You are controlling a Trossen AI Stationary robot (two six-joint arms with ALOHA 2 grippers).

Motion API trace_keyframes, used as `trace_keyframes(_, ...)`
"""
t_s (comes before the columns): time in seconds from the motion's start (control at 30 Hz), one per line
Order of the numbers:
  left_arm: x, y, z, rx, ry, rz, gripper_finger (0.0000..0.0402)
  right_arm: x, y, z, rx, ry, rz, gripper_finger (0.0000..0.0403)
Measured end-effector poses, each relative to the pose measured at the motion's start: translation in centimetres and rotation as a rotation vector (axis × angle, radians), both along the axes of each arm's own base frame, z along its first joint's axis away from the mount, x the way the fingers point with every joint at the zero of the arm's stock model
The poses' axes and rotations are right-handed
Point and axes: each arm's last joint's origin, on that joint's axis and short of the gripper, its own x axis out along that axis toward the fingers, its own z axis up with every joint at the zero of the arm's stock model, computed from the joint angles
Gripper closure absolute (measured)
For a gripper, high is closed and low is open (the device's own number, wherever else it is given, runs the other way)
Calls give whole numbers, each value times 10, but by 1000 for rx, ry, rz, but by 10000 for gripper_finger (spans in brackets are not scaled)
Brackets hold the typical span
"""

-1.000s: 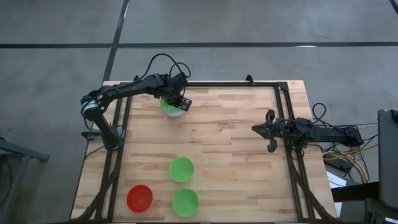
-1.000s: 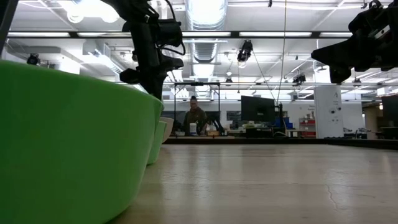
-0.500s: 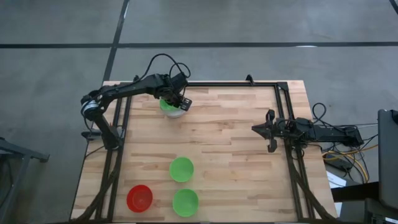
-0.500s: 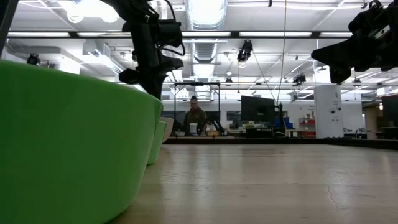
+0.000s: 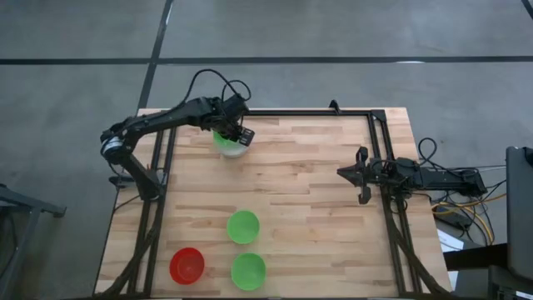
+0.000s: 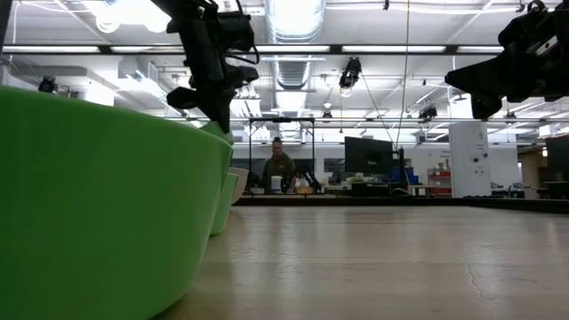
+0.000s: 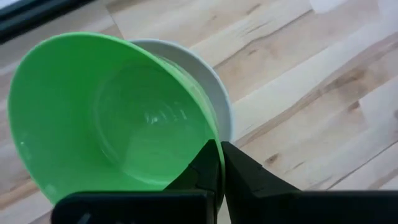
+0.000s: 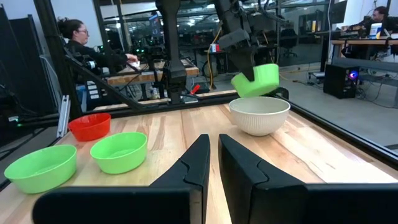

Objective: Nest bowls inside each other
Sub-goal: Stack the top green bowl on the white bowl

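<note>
In the low view a near green bowl (image 6: 98, 196) fills the left side, cut by the picture's edge, and hides the red bowl and most of the surface (image 6: 382, 258) behind it. In the high view the left gripper (image 5: 236, 133) covers part of the held green bowl (image 5: 223, 139), and the white bowl (image 5: 236, 152) beneath barely shows.

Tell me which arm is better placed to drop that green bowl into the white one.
The left. Its gripper is shut on the green bowl, tilted just above the white bowl. The right gripper waits at the table's right edge, holding nothing.
</note>
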Motion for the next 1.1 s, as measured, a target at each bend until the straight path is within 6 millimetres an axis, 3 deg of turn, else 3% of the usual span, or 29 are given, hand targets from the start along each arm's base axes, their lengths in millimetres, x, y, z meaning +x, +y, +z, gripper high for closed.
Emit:
trace_keyframes(0.67, 11, -15, 2, 110, -29, -49, 390, 0, 0, 0, 0, 0, 0, 369)
trace_keyframes(0.9, -2, -23, -11, 126, -105, -12, 392, 0, 0, 0, 1, 0, 0, 369)
trace_keyframes(1.1, -13, -22, -8, 142, -140, -6, 387, 0, 0, 0, 0, 0, 0, 369)
